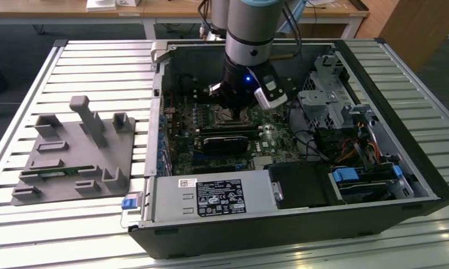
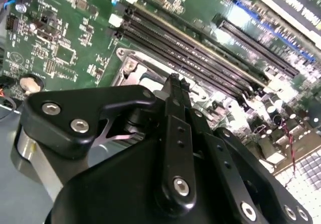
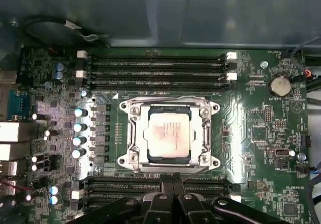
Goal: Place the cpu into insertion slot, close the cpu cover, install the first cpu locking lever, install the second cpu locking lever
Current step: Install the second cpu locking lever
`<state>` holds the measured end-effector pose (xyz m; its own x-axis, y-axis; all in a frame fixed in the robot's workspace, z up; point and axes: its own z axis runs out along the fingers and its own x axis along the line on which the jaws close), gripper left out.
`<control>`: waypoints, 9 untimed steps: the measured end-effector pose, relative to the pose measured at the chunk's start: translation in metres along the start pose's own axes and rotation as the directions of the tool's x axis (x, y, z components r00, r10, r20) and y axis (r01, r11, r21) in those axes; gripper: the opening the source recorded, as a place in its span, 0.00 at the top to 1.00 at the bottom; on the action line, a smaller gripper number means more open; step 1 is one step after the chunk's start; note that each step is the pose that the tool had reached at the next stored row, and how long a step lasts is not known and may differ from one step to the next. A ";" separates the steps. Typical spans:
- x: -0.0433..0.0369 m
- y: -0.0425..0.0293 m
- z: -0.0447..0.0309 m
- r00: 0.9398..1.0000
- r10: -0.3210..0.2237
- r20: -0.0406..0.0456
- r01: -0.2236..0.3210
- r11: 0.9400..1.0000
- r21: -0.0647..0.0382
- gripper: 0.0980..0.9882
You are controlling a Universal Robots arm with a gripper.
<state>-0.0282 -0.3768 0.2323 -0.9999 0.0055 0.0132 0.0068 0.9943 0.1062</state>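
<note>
Gripper (image 1: pixel 235 103) hangs low inside the case in the exterior view. Fingers (image 3: pixel 170 186) look pressed together, empty, just beside the cover (image 3: pixel 205 133) in the first wrist view; beyond them the cpu (image 3: pixel 167 134) lies in its slot (image 3: pixel 131 133). A skewed push could scrape the board.

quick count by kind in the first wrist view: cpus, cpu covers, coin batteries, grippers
cpu: 1
cpu cover: 1
coin battery: 1
gripper: 1
total: 4
</note>
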 end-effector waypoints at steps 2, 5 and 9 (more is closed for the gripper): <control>0.0027 -0.0017 0.0006 1.000 0.000 0.000 0.000 1.000 0.000 0.99; 0.0106 -0.0032 0.0020 1.000 0.000 0.000 0.000 1.000 0.000 0.99; 0.0146 -0.0042 0.0063 1.000 0.000 0.000 0.000 1.000 -0.001 0.99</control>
<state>-0.0429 -0.3802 0.2258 -0.9999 0.0054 0.0133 0.0068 0.9942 0.1074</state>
